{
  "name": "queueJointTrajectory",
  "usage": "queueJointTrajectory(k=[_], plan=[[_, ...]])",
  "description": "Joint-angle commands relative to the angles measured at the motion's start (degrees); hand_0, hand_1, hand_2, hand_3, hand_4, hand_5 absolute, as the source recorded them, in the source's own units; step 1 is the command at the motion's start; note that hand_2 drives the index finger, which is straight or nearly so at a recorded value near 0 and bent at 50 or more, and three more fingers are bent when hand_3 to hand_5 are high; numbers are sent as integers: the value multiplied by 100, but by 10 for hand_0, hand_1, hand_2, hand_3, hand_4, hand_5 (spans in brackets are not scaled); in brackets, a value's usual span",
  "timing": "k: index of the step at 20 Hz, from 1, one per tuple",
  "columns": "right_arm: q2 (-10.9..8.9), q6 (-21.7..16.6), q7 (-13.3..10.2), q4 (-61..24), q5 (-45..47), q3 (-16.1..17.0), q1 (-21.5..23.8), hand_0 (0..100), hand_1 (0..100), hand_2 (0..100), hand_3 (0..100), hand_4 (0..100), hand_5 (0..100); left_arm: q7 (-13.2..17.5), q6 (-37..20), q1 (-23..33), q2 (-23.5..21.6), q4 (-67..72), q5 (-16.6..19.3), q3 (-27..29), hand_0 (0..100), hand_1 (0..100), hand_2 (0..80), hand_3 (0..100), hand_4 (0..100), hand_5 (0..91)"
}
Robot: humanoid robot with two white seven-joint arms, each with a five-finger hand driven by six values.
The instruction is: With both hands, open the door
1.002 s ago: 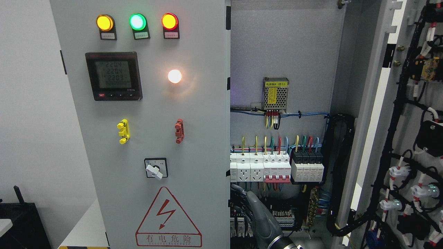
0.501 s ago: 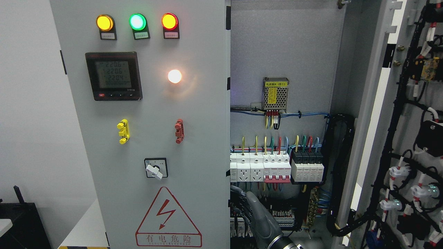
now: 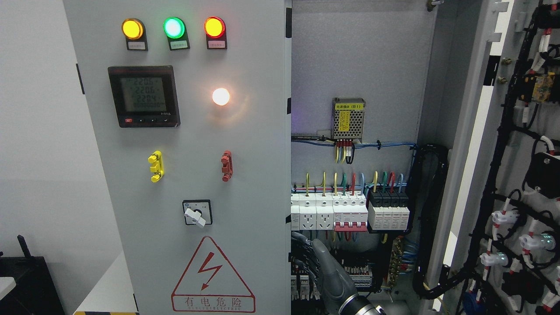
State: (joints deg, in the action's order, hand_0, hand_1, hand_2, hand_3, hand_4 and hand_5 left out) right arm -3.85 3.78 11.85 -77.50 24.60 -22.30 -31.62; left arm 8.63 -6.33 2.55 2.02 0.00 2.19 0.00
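The grey left cabinet door [image 3: 245,144] with lamps, a meter and a warning triangle stands shut or nearly shut. The right door [image 3: 516,175] is swung wide open, its wired inner side showing at the far right. My right hand [image 3: 302,258] comes up from the bottom edge, right of the middle. Its dark fingers [image 3: 298,251] curl around the left door's right edge, low down beside the warning triangle. The fingertips are hidden behind that edge. My left hand is out of view.
Inside the open cabinet are breakers and sockets [image 3: 350,214], a small power supply [image 3: 348,118] and coloured wires, close behind my hand. A cable bundle [image 3: 431,218] runs down the right side. A white wall and a dark object [image 3: 26,284] lie at the left.
My right wrist has hardly moved. The fingers stay at the left door's edge. The door has not visibly moved.
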Motion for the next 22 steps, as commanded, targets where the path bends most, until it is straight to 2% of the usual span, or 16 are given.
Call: queueJointTrajectory(k=[1,22], plan=[[7,-9,133,77,10,15,-29,107,0,0,0,0,0,-2,0,0,0,-132,0,-70,0,0,0,0,31,0],[7,26,282,253,80,41,-152,107,0,0,0,0,0,-2,0,0,0,-132,0,-70,0,0,0,0,31,0]])
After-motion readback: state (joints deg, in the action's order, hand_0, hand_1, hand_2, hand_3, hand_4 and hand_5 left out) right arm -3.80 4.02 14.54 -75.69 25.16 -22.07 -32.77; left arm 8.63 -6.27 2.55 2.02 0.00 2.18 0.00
